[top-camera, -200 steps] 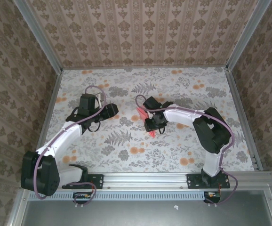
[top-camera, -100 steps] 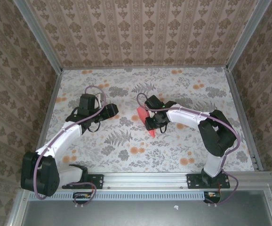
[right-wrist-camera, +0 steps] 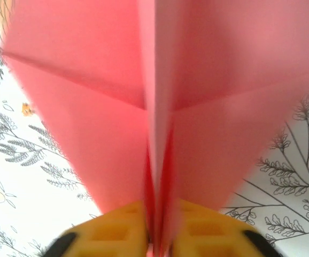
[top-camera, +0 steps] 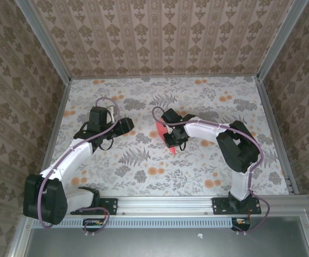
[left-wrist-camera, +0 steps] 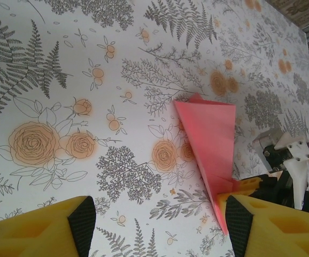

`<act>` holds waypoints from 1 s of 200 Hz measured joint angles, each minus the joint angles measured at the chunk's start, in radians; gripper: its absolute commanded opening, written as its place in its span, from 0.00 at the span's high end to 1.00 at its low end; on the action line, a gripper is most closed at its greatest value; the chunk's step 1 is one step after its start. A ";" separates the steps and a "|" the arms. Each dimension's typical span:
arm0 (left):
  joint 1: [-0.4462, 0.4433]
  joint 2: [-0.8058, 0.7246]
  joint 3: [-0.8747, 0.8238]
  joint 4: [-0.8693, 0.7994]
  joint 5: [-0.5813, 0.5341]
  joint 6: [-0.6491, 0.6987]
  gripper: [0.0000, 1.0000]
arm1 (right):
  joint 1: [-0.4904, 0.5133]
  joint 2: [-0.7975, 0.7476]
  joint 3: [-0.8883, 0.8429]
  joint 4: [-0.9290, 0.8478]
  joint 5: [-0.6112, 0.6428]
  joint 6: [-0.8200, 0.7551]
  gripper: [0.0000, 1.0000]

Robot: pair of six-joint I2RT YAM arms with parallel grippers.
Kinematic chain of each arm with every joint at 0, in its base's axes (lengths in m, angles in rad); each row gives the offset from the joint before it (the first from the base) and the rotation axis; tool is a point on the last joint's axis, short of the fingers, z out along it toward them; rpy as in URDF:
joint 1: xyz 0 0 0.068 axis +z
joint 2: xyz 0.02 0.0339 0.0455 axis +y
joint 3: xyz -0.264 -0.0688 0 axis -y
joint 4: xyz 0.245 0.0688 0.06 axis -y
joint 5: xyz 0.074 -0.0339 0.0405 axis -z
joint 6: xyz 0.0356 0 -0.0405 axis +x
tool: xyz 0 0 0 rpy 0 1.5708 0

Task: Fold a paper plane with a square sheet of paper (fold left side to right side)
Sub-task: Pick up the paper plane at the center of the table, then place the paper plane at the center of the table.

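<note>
**Right end effector (top-camera: 172, 140) clamped on paper plane (top-camera: 160, 130); left end effector (top-camera: 125, 126) open**

In the top view we see the right end effector at mid-table, jaws closed on the salmon-pink paper plane. Its wrist cam agrees: the right end effector (right-wrist-camera: 155, 235) has both yellow pads (right-wrist-camera: 117, 230) pressed together on the plane's ctr crease, w/ the paper plane (right-wrist-camera: 85, 91) fanning out to both sides above them. From overhead, the wide end sits on the far-left side of the grip & the sharp tip points toward the near edge of the table (top-camera: 197, 171). We can't tell whether the tip touches the floral print or hangs just above it.

The left end effector (left-wrist-camera: 159, 222) is spread wide, w/ nothing btw its fingers. In the top view it sits near the plane on its left side, not touching. In its wrist cam the paper plane (left-wrist-camera: 210, 134) shows on the right as a long narrow triangle, its point running down beside the right-hand yellow finger, over the printed table (left-wrist-camera: 63, 80).
</note>
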 measured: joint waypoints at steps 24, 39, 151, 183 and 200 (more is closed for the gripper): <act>0.002 -0.024 0.000 -0.011 0.014 0.031 0.22 | -0.024 0.006 0.062 -0.038 0.001 0.006 0.95; 0.005 -0.041 0.000 -0.017 0.027 0.056 0.13 | -0.047 0.021 0.137 -0.072 0.016 0.006 0.95; 0.005 -0.199 0.000 -0.012 0.051 0.180 0.00 | -0.154 0.300 0.494 -0.254 0.086 0.100 0.93; 0.005 -0.202 0.000 -0.024 0.044 0.191 0.00 | -0.154 0.320 0.504 -0.265 0.100 0.119 0.90; 0.005 -0.202 0.000 -0.034 0.040 0.192 0.00 | -0.154 0.323 0.508 -0.270 0.100 0.120 0.89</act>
